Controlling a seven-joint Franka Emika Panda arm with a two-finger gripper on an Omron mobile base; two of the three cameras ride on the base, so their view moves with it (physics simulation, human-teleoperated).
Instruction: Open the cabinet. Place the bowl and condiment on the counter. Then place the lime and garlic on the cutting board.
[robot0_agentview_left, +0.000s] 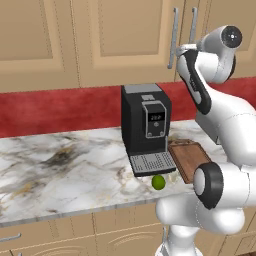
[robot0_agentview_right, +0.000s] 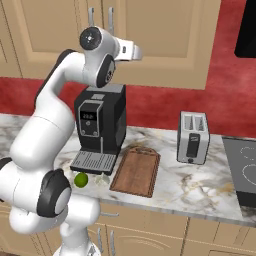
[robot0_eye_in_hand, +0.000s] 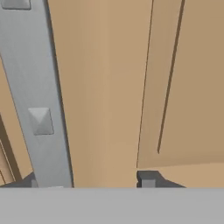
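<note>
Up high, gripper (robot0_eye_in_hand: 89, 181) with jaws spread around the closed cabinet's (robot0_eye_in_hand: 105, 87) silver bar handle (robot0_eye_in_hand: 37, 109), grip unclear.

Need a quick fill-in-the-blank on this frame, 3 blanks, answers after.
1. The lime lies in front of the black ____ machine.
2. The cutting board lies between that machine and the ____.
3. The hand is up at the cabinet door's silver ____.

Answers: coffee; toaster; handle
</note>
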